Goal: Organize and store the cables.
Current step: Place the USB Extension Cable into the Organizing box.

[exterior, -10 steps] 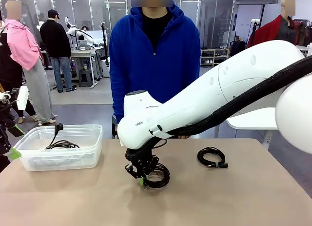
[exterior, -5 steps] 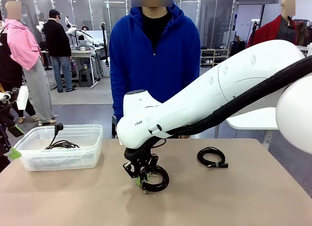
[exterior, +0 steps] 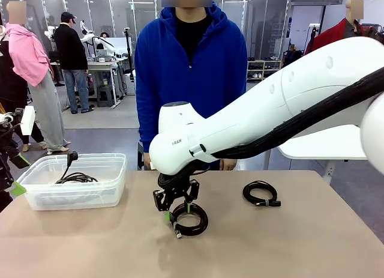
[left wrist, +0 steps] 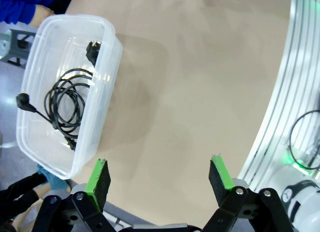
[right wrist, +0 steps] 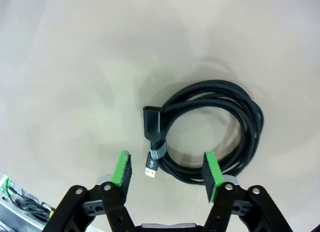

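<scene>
We've got the right gripper hanging just above a coiled cable near the middle of the table. Its jaws are apart and nothing is clamped. That cable lies flat on the tabletop, and its plug end, wrapped in a grey band, points in between the green pads. Over on our left, the left gripper hovers with its jaws spread wide and empty, close to the clear plastic box. A second cable sits loosely looped inside that box. A third cable rests on the table well off to the right. A person in a blue hoodie stands at the far side.
</scene>
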